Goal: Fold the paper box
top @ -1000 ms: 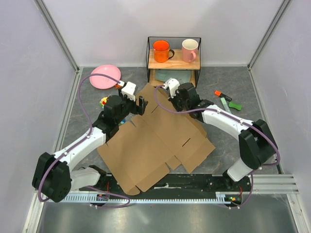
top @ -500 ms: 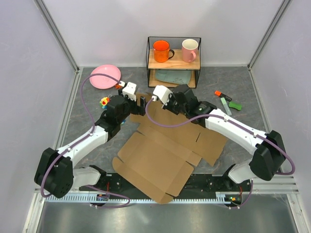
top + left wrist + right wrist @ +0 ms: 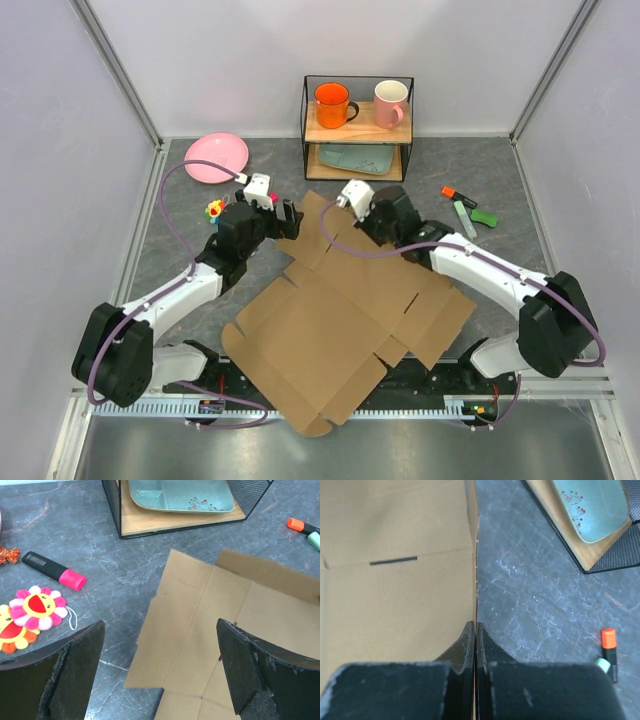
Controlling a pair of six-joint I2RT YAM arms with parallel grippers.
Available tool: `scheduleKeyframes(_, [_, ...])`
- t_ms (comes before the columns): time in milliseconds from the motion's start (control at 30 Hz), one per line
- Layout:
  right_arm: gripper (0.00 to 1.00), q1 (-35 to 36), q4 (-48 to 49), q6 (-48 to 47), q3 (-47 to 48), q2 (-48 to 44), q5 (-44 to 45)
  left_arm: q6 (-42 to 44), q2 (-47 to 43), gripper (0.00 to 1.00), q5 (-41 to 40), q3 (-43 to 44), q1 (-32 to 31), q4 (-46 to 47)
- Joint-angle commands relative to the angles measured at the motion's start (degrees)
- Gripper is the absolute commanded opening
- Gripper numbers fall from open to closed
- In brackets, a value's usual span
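Paper box (image 3: 345, 320): flat sheet, mid-table, has slid nearer and right over the last second; its near corner now overhangs the base rail (image 3: 400, 408). Far-edge flap raised, but I judge this repositioning. Right gripper (image 3: 475, 626) is pinched on the far edge, plain only in the right wrist view. Left gripper (image 3: 159, 630) is spread wide, empty, above the far-left flap.

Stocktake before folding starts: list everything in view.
Box: 1, brown, flat, table centre.
Rack: 1, black wire, far centre.
Orange mug: 1, rack top.
Pink mug: 1, rack top.
Teal plate: 1, rack bottom.
Pink plate: 1, far left.
Pink highlighter: 1, left of box.
Orange highlighter: 1, far right.
Green items: 2, beside it.
Flower toys: 2, pink and orange, left.
Left arm: 1, white, jaws open above box corner.
Right arm: 1, white, jaws shut on box edge.
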Motion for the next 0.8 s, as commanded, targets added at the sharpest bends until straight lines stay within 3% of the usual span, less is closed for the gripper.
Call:
scheduleKeyframes(0, [0.00,-7.2,-1.0,10.3,7.3,-0.2,-15.5,0.7,1.4,1.00,4.9,3.1,0.4,3.5])
scheduleKeyframes(333, [0.00,-13.2,-4.4,17.0,14.3,2.8,-32.9,1.9,2.6,1.00,7.3,5.7,2.0,4.2])
scheduleKeyframes(767, [0.00,-19.5,-4.5,29.6,15.4,7.1,-46.7,-4.2,2.1,1.00,23.6,5.7,7.6,12.9])
